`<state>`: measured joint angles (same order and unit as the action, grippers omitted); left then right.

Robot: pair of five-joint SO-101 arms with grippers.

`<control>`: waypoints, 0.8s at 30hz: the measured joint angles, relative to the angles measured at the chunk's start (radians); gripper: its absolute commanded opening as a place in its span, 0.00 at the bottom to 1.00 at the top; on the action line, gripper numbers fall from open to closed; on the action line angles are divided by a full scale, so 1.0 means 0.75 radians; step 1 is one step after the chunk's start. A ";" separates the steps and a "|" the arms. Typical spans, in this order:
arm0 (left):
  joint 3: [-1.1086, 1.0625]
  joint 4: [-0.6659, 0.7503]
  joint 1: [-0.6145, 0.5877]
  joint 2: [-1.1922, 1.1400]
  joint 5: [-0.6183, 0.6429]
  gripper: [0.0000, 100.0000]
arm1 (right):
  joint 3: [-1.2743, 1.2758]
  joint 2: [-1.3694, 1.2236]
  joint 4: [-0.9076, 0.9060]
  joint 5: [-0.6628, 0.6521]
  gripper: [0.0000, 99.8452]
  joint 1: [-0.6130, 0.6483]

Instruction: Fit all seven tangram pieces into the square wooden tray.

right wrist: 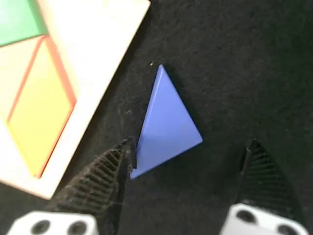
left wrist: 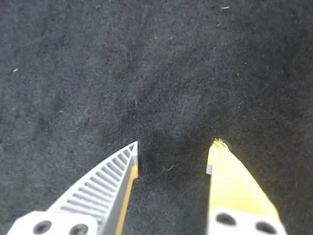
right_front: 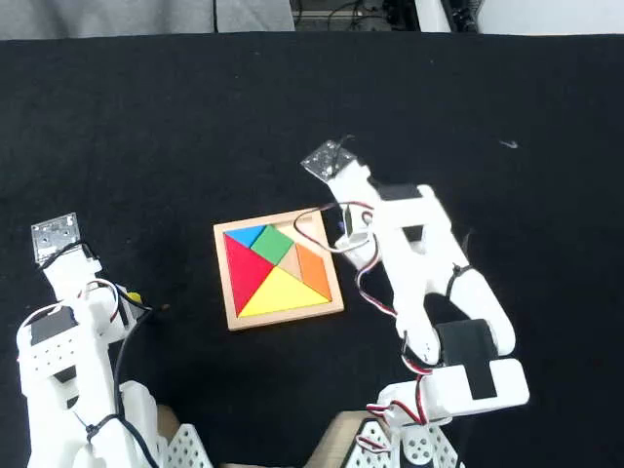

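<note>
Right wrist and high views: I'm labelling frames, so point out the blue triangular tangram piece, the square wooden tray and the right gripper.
Blue triangular tangram piece (right wrist: pixel 166 125): right wrist view, centre of its face.
Square wooden tray (right_front: pixel 287 315): high view, rim facing the arms.
Right gripper (right wrist: pixel 191 142): right wrist view, midway between fingertips.

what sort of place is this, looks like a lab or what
Probably a robotics lab bench: a black-clothed table, the left arm and right arm mounted at its edge beside a tangram tray, and cables behind.
</note>
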<state>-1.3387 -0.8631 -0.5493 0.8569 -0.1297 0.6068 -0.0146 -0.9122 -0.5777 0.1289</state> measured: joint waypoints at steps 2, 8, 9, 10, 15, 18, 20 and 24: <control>0.000 0.000 0.000 0.000 0.000 0.23 | 0.004 0.000 0.033 0.047 0.34 0.000; 0.000 0.000 0.000 0.000 0.000 0.23 | -0.059 -0.160 0.049 0.078 0.30 0.000; 0.000 0.000 0.000 0.000 0.000 0.23 | -0.100 -0.200 0.029 0.078 0.28 0.000; 0.000 0.000 0.000 0.000 0.000 0.23 | -0.153 -0.243 -0.008 0.078 0.26 0.000; 0.000 0.000 0.000 0.000 0.000 0.23 | -0.354 -0.381 -0.153 0.084 0.24 -0.008; 0.000 0.000 0.000 0.000 0.000 0.23 | -0.372 -0.389 -0.158 0.088 0.24 -0.008; 0.000 0.000 0.000 0.000 0.000 0.23 | -0.372 -0.389 -0.158 0.088 0.24 -0.008; 0.000 0.000 0.000 0.000 0.000 0.23 | -0.372 -0.389 -0.158 0.088 0.18 -0.008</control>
<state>-1.3387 -0.8631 -0.5493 0.8569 -0.1297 0.3276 -0.3061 -1.0303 -0.5117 0.1227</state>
